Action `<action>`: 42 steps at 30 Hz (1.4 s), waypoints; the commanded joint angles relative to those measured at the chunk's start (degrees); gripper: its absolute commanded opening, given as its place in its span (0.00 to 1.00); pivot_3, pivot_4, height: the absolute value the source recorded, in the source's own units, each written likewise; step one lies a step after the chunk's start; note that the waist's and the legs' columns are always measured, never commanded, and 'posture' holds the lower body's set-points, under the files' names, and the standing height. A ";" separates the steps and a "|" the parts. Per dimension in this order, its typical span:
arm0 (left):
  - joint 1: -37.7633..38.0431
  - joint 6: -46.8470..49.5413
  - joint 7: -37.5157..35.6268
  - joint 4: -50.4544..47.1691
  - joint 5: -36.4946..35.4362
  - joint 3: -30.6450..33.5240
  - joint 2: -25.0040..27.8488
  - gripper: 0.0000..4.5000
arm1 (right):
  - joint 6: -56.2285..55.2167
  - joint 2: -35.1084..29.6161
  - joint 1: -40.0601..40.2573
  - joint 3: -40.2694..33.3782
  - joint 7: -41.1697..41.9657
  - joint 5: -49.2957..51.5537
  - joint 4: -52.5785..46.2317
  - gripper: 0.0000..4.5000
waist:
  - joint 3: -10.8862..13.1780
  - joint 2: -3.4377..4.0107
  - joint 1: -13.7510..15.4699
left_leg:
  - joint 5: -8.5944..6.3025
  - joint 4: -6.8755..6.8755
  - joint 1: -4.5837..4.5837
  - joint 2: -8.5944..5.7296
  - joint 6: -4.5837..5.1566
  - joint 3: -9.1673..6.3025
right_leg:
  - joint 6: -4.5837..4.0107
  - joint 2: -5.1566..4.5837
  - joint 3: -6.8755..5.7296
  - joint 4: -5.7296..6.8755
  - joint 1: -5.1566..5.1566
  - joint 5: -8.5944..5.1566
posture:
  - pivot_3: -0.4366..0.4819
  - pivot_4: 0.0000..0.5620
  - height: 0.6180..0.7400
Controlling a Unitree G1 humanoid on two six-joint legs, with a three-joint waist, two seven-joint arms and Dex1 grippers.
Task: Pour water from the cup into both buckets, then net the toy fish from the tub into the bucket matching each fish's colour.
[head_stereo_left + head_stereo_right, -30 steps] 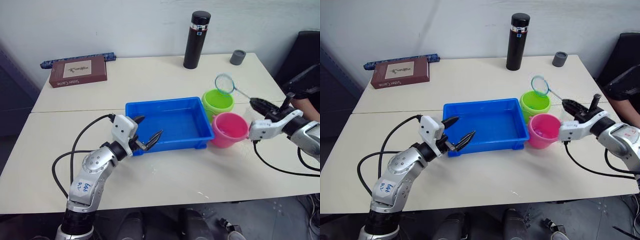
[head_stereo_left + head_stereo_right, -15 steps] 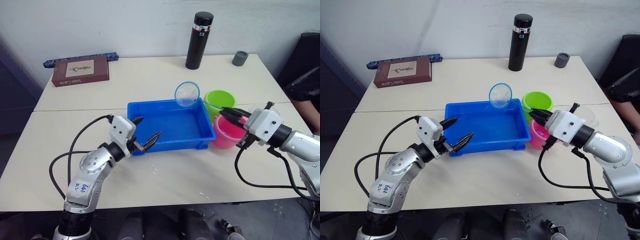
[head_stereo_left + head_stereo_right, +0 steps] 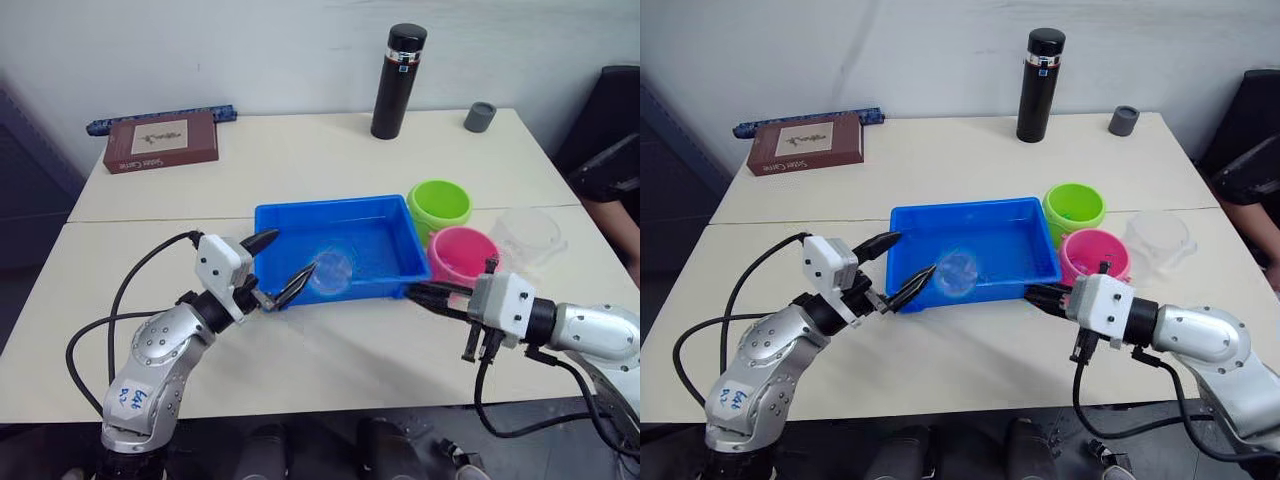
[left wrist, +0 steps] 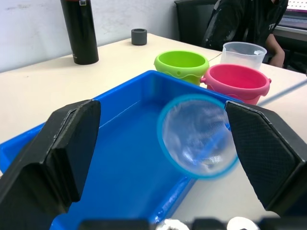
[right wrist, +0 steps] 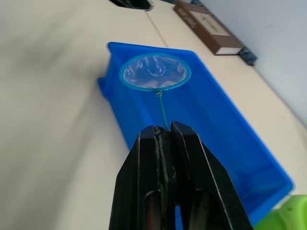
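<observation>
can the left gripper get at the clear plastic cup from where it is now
Probably not easily. The left gripper sits open at the blue tub's near left corner, and the clear plastic cup stands far across, beyond the pink bucket.

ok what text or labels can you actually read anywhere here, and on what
Brown book: a line of print under its cover picture, too small to read.
Black flask: a small label band near the cap, unreadable.
Left forearm sticker: handwritten marks, not legible.
Nothing else carries text.
</observation>
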 commanded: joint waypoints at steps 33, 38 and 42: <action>-0.30 2.27 4.25 -5.06 -1.86 -1.00 0.35 1.00 | 8.36 16.88 -10.68 18.18 10.28 -6.33 18.44 0.84 | -0.02 -0.04 -0.07 | -0.01 -0.03 -0.04 0.00 -0.02 -0.16 | -0.08 0.03 -0.14 0.00 -0.01 -0.04 | 0.48 0.27 1.00; -0.56 2.20 4.27 -4.61 -2.03 -1.14 0.43 1.00 | 8.98 14.84 -10.11 14.49 10.78 -5.52 16.39 0.93 | -0.02 -0.04 -0.05 | -0.01 -0.04 -0.04 0.00 -0.04 -0.16 | -0.08 0.03 -0.16 0.00 -0.01 -0.04 | 0.48 0.27 1.00; -0.33 2.00 4.23 -4.30 -1.99 -1.35 0.31 1.00 | 11.38 13.16 -10.39 10.48 10.08 -3.59 12.01 0.93 | -0.02 -0.04 -0.01 | -0.01 -0.02 -0.05 -0.01 -0.04 -0.16 | -0.08 0.02 -0.15 0.00 0.00 -0.04 | 0.48 0.27 1.00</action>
